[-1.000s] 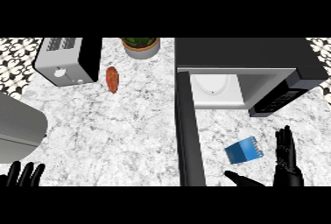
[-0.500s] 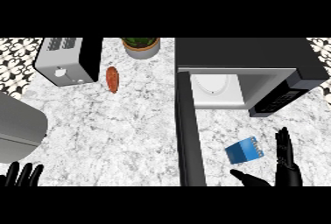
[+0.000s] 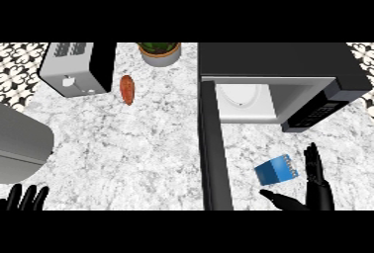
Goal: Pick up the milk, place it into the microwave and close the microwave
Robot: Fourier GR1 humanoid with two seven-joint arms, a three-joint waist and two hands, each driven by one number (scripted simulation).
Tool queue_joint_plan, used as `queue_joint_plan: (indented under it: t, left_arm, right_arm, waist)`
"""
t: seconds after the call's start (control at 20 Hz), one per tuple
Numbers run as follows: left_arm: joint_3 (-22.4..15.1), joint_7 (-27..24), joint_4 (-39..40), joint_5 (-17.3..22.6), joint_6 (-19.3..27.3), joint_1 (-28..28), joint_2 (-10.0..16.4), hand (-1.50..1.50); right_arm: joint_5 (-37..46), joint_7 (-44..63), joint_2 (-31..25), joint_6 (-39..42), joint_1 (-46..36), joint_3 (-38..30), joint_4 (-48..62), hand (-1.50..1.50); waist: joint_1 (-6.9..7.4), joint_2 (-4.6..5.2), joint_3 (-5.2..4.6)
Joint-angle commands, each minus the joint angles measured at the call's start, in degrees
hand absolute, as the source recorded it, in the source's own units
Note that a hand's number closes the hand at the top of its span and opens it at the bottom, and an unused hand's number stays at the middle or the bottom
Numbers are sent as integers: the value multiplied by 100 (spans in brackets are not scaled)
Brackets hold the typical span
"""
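Head view. Shows the right hand at the lower right, released: fingers straight and pointing away, thumb spread out to its left, grasping nothing. Finds the milk, a small blue carton, lying tilted on the marbled counter, just left of those fingers and just beyond the thumb; close, though cannot tell whether touching. Places the microwave well beyond the hand, pale cavity exposed. Has the microwave door swung out as a long dark bar just left of the milk.

Probably light and stiff-sided, being a small carton, with smooth faces that may skid on the counter if nudged rather than clasped. Could dent if squeezed at a corner. Best taken across the two opposite long sides, about mid-length, thumb on the near side and fingers on the far one. Calls for care with the door so close on the left side of the carton.

Shows the left hand at the lower left edge, fingers up and relaxed, resting. Farther off to the left: a toaster, a potted plant and a reddish oblong food item.
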Motion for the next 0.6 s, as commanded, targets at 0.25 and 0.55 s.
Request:
queue_joint_plan:
  t: [0.25,0.55]
  left_arm:
    - [201,294,-351,447,-151,105,123,-150]
    - [120,24,-149,338,-217,252,124,-150]
  right_arm:
    - [-202,-529,150,641,-659,-201,1443,-150]
    - [-322,-1272,69,675,-1220,-661,2339,-150]
  waist:
    - [16,3,1]
    - [24,2,2]
